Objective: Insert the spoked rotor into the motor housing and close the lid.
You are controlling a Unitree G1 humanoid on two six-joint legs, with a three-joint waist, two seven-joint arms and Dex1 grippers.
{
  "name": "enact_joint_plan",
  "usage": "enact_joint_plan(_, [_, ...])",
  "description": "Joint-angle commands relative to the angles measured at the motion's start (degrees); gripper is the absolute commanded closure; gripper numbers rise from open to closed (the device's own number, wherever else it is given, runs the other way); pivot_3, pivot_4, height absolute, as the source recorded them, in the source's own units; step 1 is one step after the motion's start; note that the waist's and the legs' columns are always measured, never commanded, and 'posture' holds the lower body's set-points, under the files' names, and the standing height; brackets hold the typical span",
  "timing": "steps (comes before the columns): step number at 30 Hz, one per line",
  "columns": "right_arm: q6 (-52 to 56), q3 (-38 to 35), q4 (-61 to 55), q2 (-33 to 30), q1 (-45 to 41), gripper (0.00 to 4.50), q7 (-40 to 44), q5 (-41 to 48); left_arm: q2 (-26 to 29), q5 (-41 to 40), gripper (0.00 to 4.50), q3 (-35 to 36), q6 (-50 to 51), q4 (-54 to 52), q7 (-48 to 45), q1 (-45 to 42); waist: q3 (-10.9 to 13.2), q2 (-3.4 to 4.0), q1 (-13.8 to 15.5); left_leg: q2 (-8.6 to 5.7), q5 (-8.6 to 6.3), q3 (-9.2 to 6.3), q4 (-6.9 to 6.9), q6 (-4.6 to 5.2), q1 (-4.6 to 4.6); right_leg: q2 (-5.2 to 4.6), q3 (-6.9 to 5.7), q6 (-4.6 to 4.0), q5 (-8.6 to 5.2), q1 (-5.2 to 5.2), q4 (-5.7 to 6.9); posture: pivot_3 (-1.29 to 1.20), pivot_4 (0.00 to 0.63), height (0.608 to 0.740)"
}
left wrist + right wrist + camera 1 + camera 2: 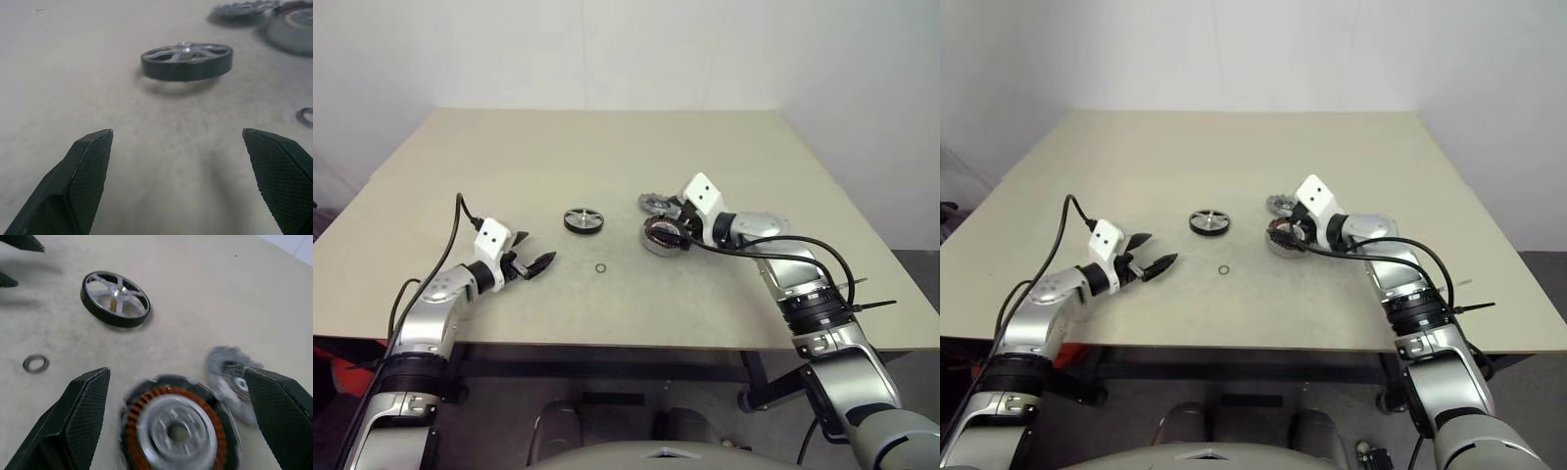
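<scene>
Right pincer (1283, 228) spread over motor housing (1285, 240); spoked rotor (1209, 222) lies apart.

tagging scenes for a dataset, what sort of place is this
Probably a robot test or lab workbench: a plain beige table against bare white walls, with only motor parts laid out, a spoked rotor, a motor housing, a scalloped lid and a tiny ring.

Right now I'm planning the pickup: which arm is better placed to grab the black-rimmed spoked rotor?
Left, probably. The open left gripper points at the black-rimmed, silver-spoked rotor with bare table between, while the open right gripper hovers over the copper-wound silver housing.
</scene>
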Motion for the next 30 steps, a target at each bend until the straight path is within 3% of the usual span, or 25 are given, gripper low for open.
enact_joint_plan(1, [-2.5, 0.0, 2.31, 0.02, -2.28, 0.0, 0.59, -0.98, 0.12, 0.14, 0.04, 0.26, -1.3, -0.61, 0.14, -1.37, 0.0, 0.0, 0.07, 0.0, -0.01, 0.0, 0.0, 0.02, 0.0, 0.0, 0.0, 0.0, 0.0, 0.0, 0.0, 0.0, 0.0, 0.74])
enact_joint_plan(10, [-7.48, 4.97, 8.52, -0.12, -3.34, 0.0, 5.02, -5.54, -0.27, 0.52, 0.04, 0.26, -1.83, 0.14, 0.07, -1.91, 0.0, 0.0, 0.15, -0.02, -0.02, 0.0, 0.02, 0.03, -0.03, -0.02, 0.0, -0.03, 0.01, 0.0, 0.0, 0.0, 0.0, 0.74])
enact_joint_plan(22, [-7.72, 7.6, 5.03, -2.97, 0.05, 0.0, 11.16, -7.75, -0.76, 0.49, 0.04, 0.75, -1.91, -1.28, 1.09, -0.15, 0.0, 0.0, 0.22, -0.02, -0.06, 0.0, 0.03, 0.12, -0.06, -0.02, 0.0, -0.03, 0.01, 0.0, -0.01, 0.0, 0.0, 0.74])
enact_joint_plan(30, [-8.97, 8.77, 12.47, -1.33, -2.18, 0.0, 11.67, -9.47, -0.91, 0.43, 0.04, 0.54, -1.71, -1.66, 1.33, 0.29, -0.01, -0.02, 0.18, -0.01, -0.06, 0.0, 0.05, 0.11, 0.02, -0.02, -0.01, -0.02, 0.01, 0.06, 0.01, 0.0, 0.0, 0.74])
